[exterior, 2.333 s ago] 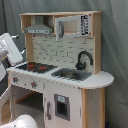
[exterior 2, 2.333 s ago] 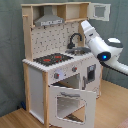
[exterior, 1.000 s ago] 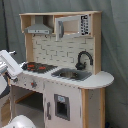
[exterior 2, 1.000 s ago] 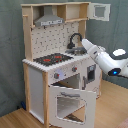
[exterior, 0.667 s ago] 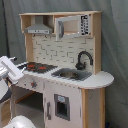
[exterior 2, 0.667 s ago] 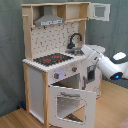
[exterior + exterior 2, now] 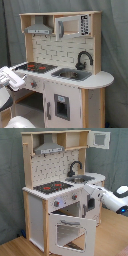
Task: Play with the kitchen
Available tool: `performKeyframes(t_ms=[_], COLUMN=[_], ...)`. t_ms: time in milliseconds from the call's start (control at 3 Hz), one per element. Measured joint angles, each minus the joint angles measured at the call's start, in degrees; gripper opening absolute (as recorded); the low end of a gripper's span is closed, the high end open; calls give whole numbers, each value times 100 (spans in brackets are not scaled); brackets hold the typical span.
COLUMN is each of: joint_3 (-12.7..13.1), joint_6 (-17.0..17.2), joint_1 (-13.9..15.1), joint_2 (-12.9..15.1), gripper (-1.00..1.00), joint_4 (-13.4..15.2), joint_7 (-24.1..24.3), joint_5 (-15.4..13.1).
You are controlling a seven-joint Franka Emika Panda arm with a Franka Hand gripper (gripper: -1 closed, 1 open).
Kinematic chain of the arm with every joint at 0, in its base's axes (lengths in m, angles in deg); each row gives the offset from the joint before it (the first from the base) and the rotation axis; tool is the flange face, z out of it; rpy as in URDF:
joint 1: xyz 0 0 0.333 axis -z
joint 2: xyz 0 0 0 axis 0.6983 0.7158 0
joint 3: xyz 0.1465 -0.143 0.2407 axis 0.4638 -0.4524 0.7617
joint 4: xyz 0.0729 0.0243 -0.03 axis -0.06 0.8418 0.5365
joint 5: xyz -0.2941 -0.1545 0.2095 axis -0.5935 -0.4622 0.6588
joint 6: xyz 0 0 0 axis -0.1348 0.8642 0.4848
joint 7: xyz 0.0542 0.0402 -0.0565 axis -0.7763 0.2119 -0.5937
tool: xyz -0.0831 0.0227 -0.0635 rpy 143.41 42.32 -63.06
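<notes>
in the first exterior view, the kitchen point(image 7: 62, 70) stood in the middle before a grey curtain point(image 7: 115, 45), with its stovetop point(image 7: 36, 66), sink point(image 7: 71, 74) and faucet point(image 7: 83, 59) on the counter. the white arm point(image 7: 12, 80) reached in from the first exterior view's left.

in the second exterior view, the oven door point(image 7: 70, 232) hung open and the arm's gripper point(image 7: 88, 188) hovered clear of the kitchen's front; whether it was spread or pressed together could not be told.
</notes>
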Motion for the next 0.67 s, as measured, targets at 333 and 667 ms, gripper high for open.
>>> performKeyframes(t_ms=[333, 667], joint_3=[328, 523], joint_6=[-251, -772], joint_1=[-88, -88], joint_2=[100, 119], gripper=[100, 100], joint_4=[199, 437], joint_7=[-323, -466], joint_5=[0, 1])
